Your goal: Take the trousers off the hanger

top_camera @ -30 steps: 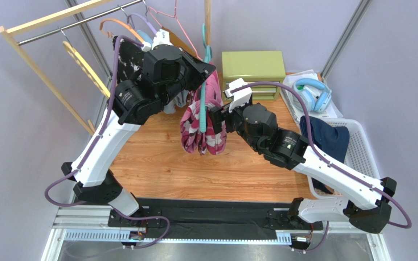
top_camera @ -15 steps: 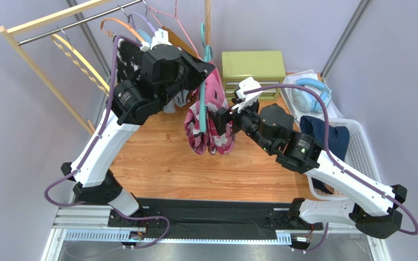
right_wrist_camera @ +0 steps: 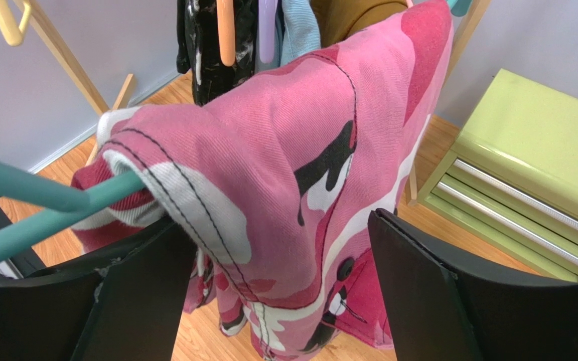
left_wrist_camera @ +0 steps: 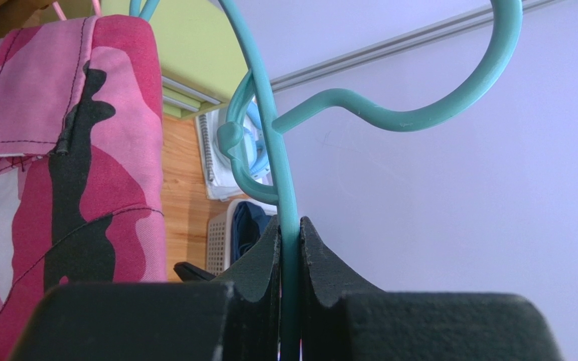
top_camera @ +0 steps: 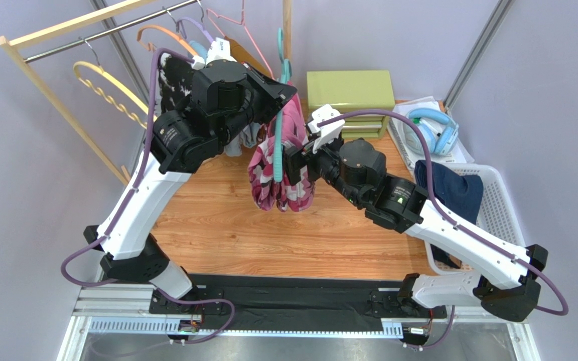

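So your left jaws clamp the hanger (right_wrist_camera: 13,186); the pink trousers (right_wrist_camera: 299,173) draped over it sit between your right jaws, spread wide.

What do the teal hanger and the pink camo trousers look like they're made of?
The teal hanger looks like moulded plastic, smooth with a slight sheen and a rounded, uniform-coloured rod; coated metal can't be ruled out. The pink camo trousers look like woven cotton-like twill, matte, with visible diagonal weave and dark stitched seams.
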You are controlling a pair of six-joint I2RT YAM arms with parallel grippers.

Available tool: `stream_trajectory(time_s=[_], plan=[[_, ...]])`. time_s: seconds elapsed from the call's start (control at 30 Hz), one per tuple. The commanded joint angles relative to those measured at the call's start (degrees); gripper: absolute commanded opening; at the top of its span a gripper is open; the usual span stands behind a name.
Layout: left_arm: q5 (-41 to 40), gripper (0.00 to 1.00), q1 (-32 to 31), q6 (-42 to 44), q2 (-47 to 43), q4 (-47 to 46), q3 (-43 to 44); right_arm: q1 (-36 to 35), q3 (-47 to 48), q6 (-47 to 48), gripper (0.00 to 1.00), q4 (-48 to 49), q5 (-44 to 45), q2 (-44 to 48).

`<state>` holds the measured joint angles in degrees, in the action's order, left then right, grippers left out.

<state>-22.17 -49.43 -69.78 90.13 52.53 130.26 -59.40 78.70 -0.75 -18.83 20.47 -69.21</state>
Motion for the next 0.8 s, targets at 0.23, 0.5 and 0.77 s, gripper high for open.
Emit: stream_trajectory(time_s=[0.23,0.5,0.77], plan=[[-0.3,0.0,-0.5,-0.9,-2.1,-8.7,3.6,1.1,1.5,5.3,0.83,3.4,10.2,0.2],[-0.9,0.0,-0.4,-0.8,-3.2,-8.6,2.4,2.7,-0.4,7.3,0.85,3.3,7.1,2.8],[-0.2,0.0,-0.4,-1.8,-3.3,-8.7,2.1,3.1,-0.7,5.9,0.85,4.0,5.0,2.6]])
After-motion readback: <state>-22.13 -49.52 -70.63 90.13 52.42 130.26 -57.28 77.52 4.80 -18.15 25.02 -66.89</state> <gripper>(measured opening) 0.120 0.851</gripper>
